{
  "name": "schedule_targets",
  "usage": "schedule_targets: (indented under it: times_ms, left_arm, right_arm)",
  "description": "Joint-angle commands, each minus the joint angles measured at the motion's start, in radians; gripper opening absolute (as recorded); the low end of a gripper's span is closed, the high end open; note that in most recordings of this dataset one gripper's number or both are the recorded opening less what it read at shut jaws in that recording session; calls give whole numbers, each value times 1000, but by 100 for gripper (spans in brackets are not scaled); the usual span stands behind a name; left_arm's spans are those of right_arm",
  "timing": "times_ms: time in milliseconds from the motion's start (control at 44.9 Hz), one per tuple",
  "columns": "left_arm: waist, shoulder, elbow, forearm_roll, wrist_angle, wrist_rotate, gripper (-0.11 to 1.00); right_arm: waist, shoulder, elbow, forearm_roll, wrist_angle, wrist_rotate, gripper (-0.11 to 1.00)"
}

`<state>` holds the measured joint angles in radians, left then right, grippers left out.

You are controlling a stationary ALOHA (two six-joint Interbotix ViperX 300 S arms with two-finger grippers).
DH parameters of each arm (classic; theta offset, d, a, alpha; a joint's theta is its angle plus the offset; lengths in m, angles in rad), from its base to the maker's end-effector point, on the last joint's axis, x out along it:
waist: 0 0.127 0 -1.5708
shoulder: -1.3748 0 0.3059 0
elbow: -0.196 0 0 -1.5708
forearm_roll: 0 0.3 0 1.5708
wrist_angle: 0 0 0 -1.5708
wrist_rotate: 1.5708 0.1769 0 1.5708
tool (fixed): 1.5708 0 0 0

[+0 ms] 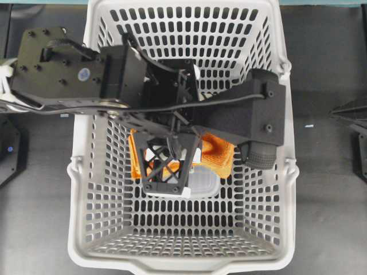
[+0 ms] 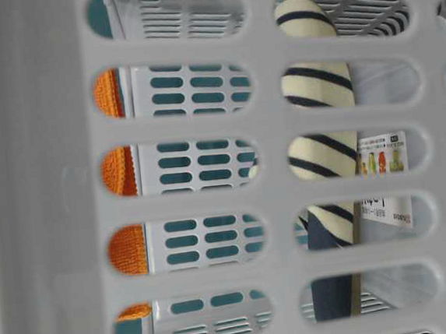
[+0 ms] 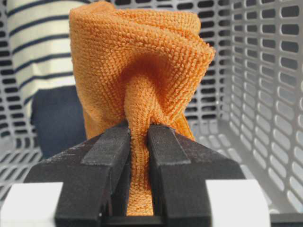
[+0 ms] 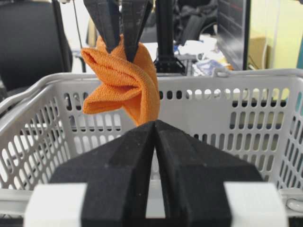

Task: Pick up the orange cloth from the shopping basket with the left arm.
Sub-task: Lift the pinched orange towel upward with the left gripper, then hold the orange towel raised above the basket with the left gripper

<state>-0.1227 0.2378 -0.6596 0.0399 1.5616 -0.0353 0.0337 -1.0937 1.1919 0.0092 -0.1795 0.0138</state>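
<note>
A: We see the orange cloth (image 3: 142,71) pinched in the left gripper (image 3: 138,142). Its two black fingers (image 3: 106,151) clamp a narrow fold, and the rest bunches out in a rumpled, looped terry bundle.

B: From the right wrist view we see the orange cloth (image 4: 124,80) hanging clear in the air, its top above the rim of the shopping basket (image 4: 227,78) and its lowest fold dipping below rim level. The left gripper (image 4: 122,38) bites it from above.

A: In the overhead view the left arm (image 1: 63,71) reaches across the basket (image 1: 183,252) from its left edge, and the lattice fingers cover part of the orange cloth (image 1: 221,154) over the middle of the basket.

B: The basket is light grey plastic, its walls and floor cut with rows of oblong slots.

A: Behind the cloth we see a striped fabric bundle (image 3: 38,42), cream with navy bands and a plain navy part below. Through the slots at table level we see that bundle (image 2: 319,127) beside a labelled package (image 2: 383,176).

B: The right gripper (image 4: 155,142) sits outside the basket wall, its black fingers pressed together on nothing.
</note>
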Motion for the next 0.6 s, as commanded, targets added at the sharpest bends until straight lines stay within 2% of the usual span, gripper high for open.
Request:
schedule_targets:
  times_ms: [0,223,579]
  left_arm:
    - [2,-17,-21,3,-5,0,8]
    - [6,-11,-21,3,-5,0,8]
    - [8,-15,18,3,-5,-8,8]
  right_arm:
    - [8,5,-6,5,-5,12,0]
    - [14,6,-3,5,23,60,0]
    - [20,5,-3,5,29,67,0]
